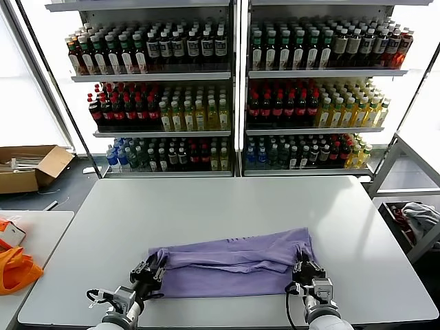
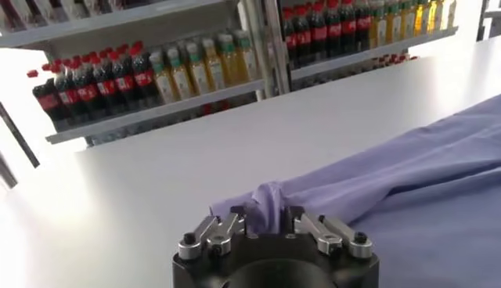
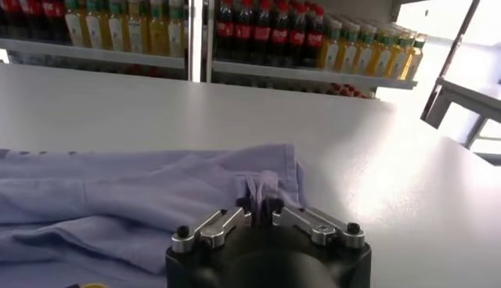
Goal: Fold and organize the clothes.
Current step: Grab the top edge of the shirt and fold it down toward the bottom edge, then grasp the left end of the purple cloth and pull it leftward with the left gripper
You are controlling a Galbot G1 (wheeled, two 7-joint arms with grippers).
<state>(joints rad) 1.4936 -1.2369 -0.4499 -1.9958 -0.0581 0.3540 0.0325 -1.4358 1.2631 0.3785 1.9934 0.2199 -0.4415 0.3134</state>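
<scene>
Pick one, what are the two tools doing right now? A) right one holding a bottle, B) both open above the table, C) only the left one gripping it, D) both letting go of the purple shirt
D: the left tool and the right tool each have a bunched fold of the lavender shirt between opening fingers, one at each end.

From where I stand, nothing can be read. The bottles (image 1: 289, 103) on the shelves (image 1: 237, 74) carry labels, red, white, and yellow, but their lettering is too small to make out. The lavender shirt (image 1: 234, 265) on the desk (image 1: 227, 206) shows no legible print.
</scene>
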